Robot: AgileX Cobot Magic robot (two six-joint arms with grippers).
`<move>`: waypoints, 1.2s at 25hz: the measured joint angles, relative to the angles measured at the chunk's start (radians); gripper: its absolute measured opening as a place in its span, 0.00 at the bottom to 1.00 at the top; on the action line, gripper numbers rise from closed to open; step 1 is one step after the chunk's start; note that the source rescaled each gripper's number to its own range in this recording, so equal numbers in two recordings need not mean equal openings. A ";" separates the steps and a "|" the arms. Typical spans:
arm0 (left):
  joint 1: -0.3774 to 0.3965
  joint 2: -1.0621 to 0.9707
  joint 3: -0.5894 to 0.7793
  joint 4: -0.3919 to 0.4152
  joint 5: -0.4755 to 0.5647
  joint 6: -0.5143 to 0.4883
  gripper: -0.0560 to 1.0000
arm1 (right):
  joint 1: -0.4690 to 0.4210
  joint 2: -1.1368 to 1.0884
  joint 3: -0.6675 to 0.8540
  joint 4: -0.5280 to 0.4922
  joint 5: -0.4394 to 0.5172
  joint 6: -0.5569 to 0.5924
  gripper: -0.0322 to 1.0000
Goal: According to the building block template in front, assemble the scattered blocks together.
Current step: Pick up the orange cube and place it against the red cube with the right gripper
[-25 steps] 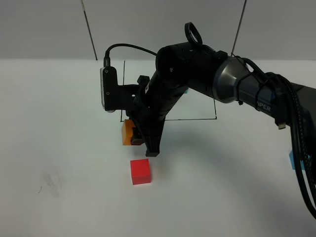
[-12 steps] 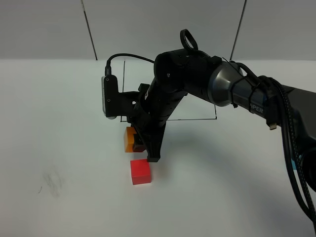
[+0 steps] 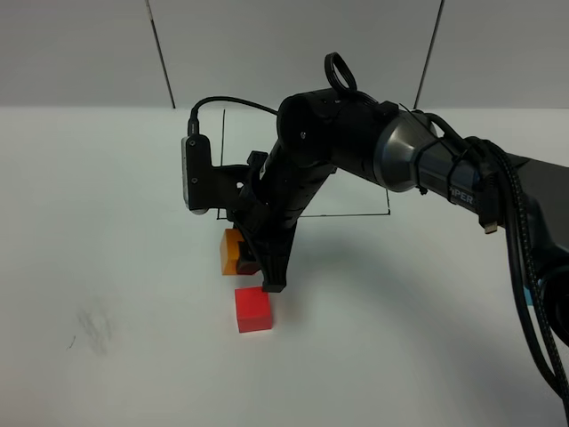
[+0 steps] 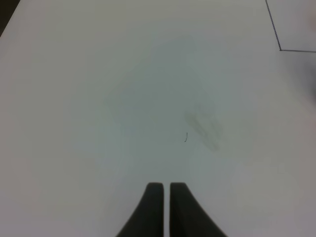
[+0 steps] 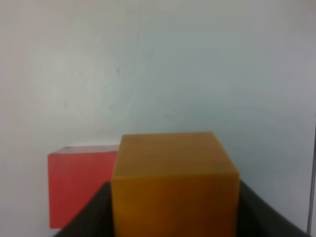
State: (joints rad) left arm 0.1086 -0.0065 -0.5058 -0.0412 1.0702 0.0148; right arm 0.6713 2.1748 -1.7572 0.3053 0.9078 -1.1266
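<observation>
My right gripper [image 3: 260, 269] reaches across to the left of centre, shut on the orange cube [image 3: 231, 252]. In the right wrist view the orange cube [image 5: 173, 182] fills the space between the dark fingers [image 5: 94, 217]. The red cube [image 3: 253, 309] lies on the table just in front of the gripper's tip, and the red cube [image 5: 81, 182] sits beside the orange one, slightly apart. The template's cubes are hidden behind the arm; only its black frame line [image 3: 356, 214] shows. My left gripper [image 4: 166, 197] is shut and empty over bare table.
The white table [image 3: 107, 222] runs wide on the left, with a faint grey smudge [image 3: 92, 327], also the smudge [image 4: 202, 126]. Black cables [image 3: 533, 267] hang along the right arm at the right edge. A corner of the black frame line [image 4: 280, 49] shows in the left wrist view.
The right arm has carried the orange cube a little forward and down, closer to the red cube. The red cube and the left gripper have not moved.
</observation>
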 joint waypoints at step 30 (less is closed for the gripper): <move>0.000 0.000 0.000 0.000 0.000 0.000 0.06 | 0.004 0.000 0.000 -0.233 0.071 -0.959 0.59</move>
State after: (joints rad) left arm 0.1086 -0.0065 -0.5058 -0.0412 1.0702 0.0148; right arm 0.6749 2.1748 -1.7572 0.0726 0.9789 -2.0858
